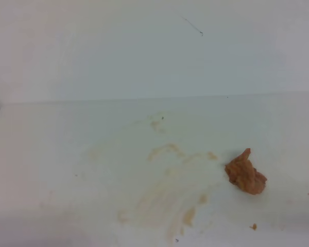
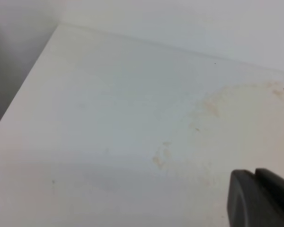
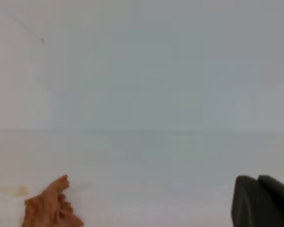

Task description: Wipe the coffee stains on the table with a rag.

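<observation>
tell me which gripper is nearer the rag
Right. The rag shows low left in the right gripper's wrist view; the left gripper's view shows only stains.

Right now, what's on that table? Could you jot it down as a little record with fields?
surface: white table
cloth: rust-orange rag, crumpled, lying free right of the mess
mess: pale brown coffee stains, smeared across the middle
extra: tiny orange crumb near the front edge
right gripper: shut, holding nothing, away from the rag
left gripper: only a dark corner visible

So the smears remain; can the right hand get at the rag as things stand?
Probably yes: the rag lies alone on the table, nothing over it. The right hand is shut and must open first.
</observation>
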You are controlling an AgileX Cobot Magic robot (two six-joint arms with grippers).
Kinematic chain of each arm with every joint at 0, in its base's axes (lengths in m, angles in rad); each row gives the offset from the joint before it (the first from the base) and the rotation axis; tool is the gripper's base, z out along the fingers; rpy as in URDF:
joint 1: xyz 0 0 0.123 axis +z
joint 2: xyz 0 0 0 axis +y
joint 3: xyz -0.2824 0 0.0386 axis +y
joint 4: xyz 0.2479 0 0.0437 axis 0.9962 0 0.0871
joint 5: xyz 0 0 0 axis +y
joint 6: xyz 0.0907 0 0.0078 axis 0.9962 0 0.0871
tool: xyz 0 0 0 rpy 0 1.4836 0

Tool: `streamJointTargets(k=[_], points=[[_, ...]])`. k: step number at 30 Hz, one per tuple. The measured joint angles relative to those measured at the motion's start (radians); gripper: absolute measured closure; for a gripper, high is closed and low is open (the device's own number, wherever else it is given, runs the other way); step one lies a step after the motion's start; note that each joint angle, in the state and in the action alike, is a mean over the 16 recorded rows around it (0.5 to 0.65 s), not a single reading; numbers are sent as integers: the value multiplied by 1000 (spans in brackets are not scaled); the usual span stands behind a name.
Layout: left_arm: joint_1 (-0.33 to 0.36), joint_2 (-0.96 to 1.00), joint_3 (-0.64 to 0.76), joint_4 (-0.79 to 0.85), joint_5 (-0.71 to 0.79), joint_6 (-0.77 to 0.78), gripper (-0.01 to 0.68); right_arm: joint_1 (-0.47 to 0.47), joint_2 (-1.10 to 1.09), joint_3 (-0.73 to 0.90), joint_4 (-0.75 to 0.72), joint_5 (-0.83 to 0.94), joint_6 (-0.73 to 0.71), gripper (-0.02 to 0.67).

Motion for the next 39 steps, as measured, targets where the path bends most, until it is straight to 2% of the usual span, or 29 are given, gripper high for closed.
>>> streamJointTargets(k=[4,13,26,39], points=[[0,0,0,0,0,0,672,0,-57,23,-23,81,49,649],[0,0,0,0,0,0,672,1,-121,29,20,228,41,649],[0,0,0,0,0,0,672,2,-123,29,116,227,41,649],[0,0,0,0,0,0,672,2,-121,29,119,225,40,649]])
